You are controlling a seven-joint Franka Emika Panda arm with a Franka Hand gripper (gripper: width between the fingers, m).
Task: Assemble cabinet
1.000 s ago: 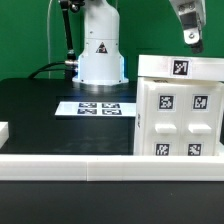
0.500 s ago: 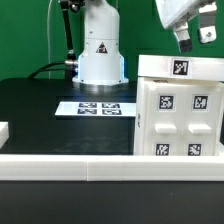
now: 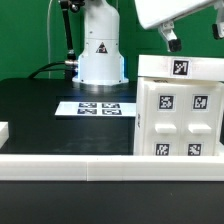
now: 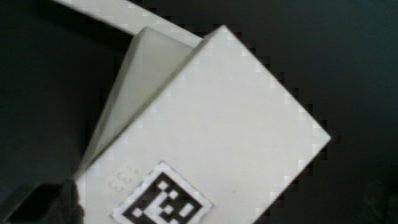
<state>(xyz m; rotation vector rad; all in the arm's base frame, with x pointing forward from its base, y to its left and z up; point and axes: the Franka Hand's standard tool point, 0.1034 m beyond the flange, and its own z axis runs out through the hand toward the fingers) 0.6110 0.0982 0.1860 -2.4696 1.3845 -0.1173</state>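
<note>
The cabinet [image 3: 180,110], a large white box with black-and-white tags, stands at the exterior view's right. One face carries four small tagged panels, and one tag sits on top. My gripper [image 3: 193,34] hangs above the cabinet's top, apart from it. Its two dark fingers [image 3: 168,40] are spread and hold nothing. The wrist view looks down on the cabinet's white top face [image 4: 205,120] with a tag [image 4: 169,195] on it. The fingertips barely show there.
The marker board [image 3: 98,108] lies on the black table in front of the arm's white base [image 3: 100,55]. A low white wall [image 3: 90,165] runs along the near edge. A small white piece [image 3: 3,130] shows at the exterior view's left edge.
My gripper has turned in place above the cabinet and tilted, so more of the hand shows. The cabinet has not moved.
</note>
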